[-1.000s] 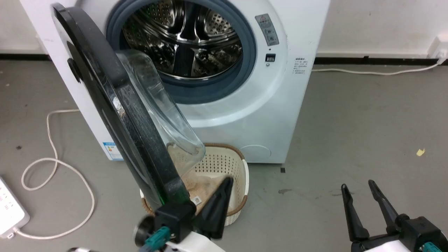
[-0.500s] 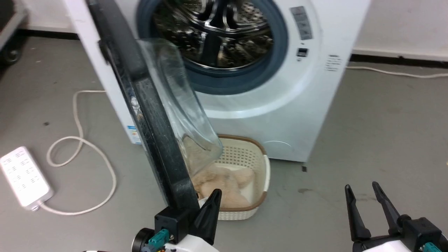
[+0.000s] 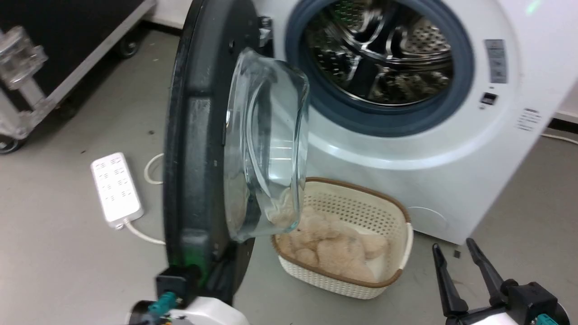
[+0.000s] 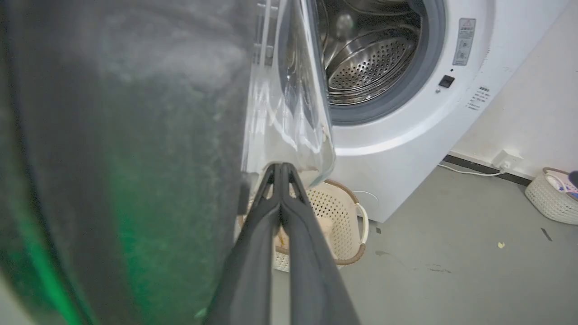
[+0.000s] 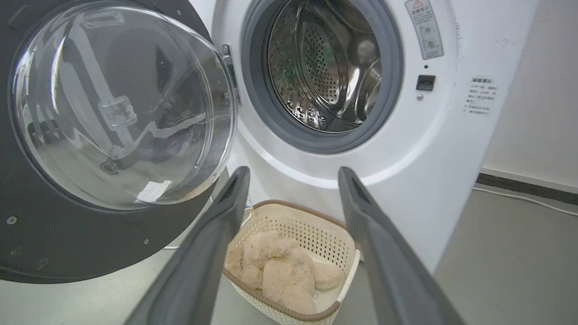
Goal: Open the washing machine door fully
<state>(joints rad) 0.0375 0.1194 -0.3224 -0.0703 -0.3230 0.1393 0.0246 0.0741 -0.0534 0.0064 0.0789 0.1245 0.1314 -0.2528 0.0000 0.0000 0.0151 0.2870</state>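
Note:
The washing machine door (image 3: 198,149), a black disc with a bulging glass bowl (image 3: 266,144), stands swung out from the white washing machine (image 3: 451,180), and the steel drum opening (image 3: 384,54) is uncovered. In the left wrist view my left gripper (image 4: 280,168) is shut with nothing between its fingers, its tips at the bowl's lower edge against the door's inner face (image 4: 135,135). Its wrist (image 3: 174,284) shows at the door's bottom edge. My right gripper (image 3: 453,246) hangs open and empty at the lower right, apart from the door (image 5: 45,243), pointing at the machine (image 5: 451,135).
A cream basket (image 3: 397,225) with beige plush sits on the floor under the drum opening. A white power strip (image 3: 116,189) and its cable (image 3: 144,234) lie left of the door. A black wheeled cart (image 3: 67,54) stands at the far left. Another basket (image 4: 553,198) sits by the wall.
The head camera has turned left, so the whole picture shifted. The door has swung further out from the drum opening, my shut left gripper staying at its lower edge. The right gripper stays open.

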